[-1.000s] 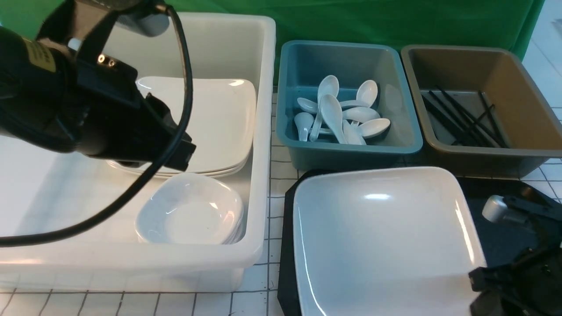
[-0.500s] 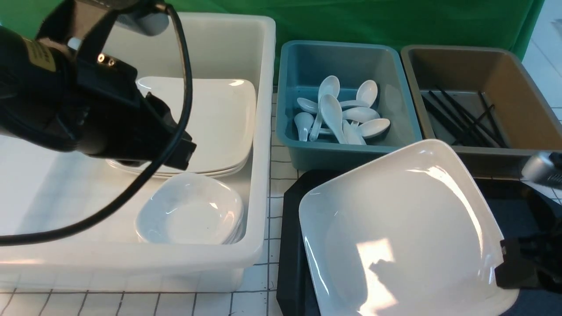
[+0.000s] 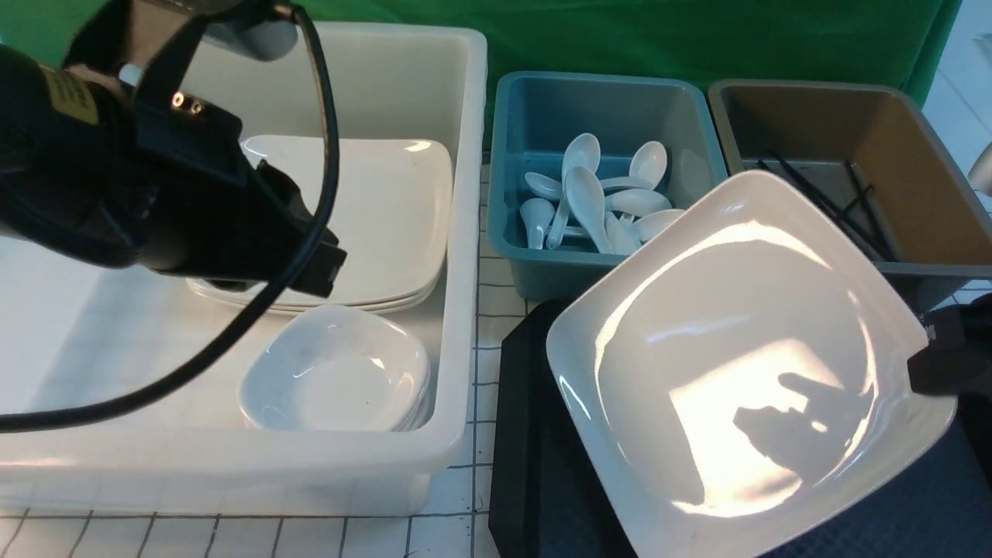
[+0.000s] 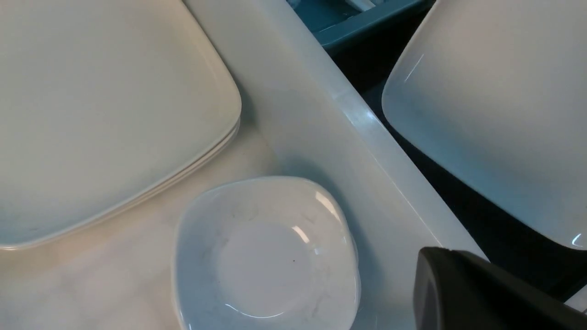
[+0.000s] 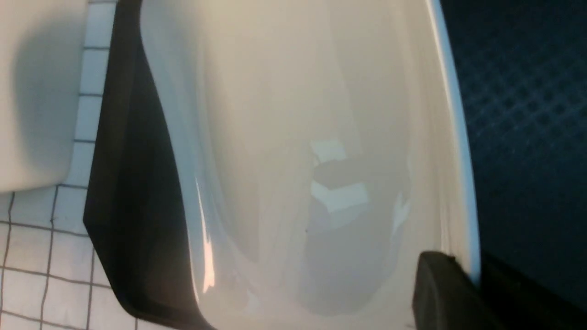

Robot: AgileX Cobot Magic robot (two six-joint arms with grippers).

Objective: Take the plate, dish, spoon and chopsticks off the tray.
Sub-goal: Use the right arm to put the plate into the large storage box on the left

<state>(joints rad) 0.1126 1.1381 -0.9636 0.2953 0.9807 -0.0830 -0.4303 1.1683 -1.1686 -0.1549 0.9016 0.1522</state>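
Tray (image 3: 518,434) rim beneath tilted plate (image 3: 744,349) edge

A robotics lab staged as a dish-return station: green cloth (image 3: 697,39) backdrop, a white table (image 3: 484,325) ruled with a grid, and beside a black tray (image 3: 527,465) a tub (image 3: 465,232), blue bin (image 3: 612,101) and brown bin (image 3: 914,155) sorting tableware.

Plate (image 3: 744,349) apparently above tray (image 3: 535,465), beside tub (image 3: 465,232)
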